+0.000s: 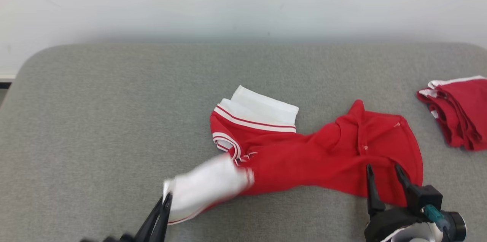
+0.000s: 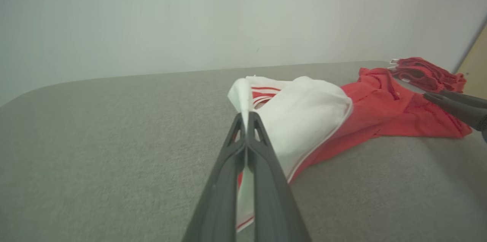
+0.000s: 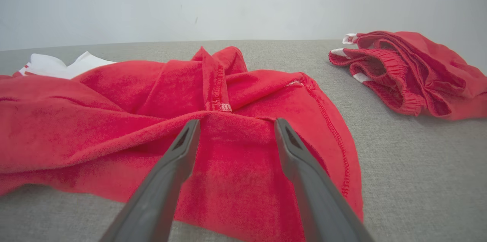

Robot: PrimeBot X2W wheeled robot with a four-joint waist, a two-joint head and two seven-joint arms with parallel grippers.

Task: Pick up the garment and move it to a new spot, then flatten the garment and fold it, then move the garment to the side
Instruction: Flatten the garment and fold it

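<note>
Red-and-white garment (image 1: 327, 154), crumpled mid-table on grey padding (image 1: 95, 120). Left gripper (image 1: 166, 198) pinched on its white edge; right gripper (image 1: 382, 169) wide apart over the red hem. Risk: one-sided pull may bunch the cloth.

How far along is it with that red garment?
Nothing looks finished: the garment lies crumpled on the grey table. Right now the left gripper is shut on its white end; the right gripper hangs open over the red end. Moving, flattening, folding and setting aside remain.
</note>
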